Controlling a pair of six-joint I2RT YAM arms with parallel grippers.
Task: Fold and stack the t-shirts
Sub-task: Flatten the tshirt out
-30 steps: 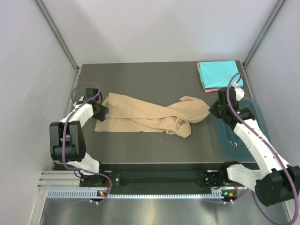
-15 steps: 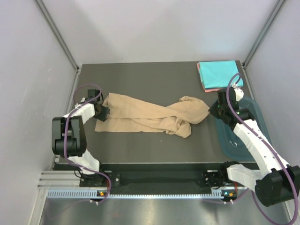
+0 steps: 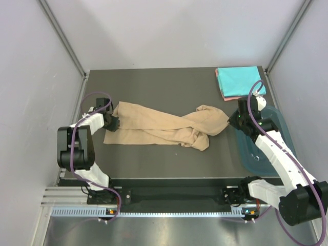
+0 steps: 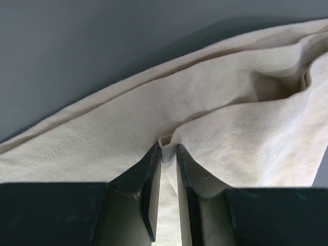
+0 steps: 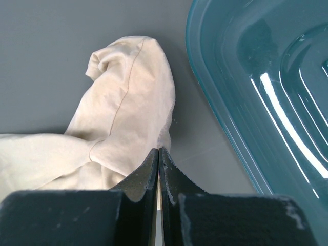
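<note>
The tan t-shirt (image 3: pixel 159 128) lies stretched and twisted across the middle of the table. My left gripper (image 3: pixel 113 123) is at its left edge, closing on a small fold of the tan cloth (image 4: pixel 166 148). My right gripper (image 3: pixel 231 121) is at its bunched right end, shut on the cloth's edge (image 5: pixel 160 149). The tan shirt fills the left wrist view (image 4: pixel 220 118) and lies left of the jaws in the right wrist view (image 5: pixel 123 113). The turquoise t-shirt (image 3: pixel 238 81) lies folded at the back right corner, with a thin salmon-pink edge (image 3: pixel 221 89) showing under it.
A dark teal plastic tub (image 3: pixel 266 146) stands at the table's right edge, under my right arm; its rim shows in the right wrist view (image 5: pixel 241 102). Grey walls close in the table on three sides.
My left arm has shifted slightly at the elbow. Its gripper stays at the shirt's left edge. The right arm and the shirt have barely moved.
</note>
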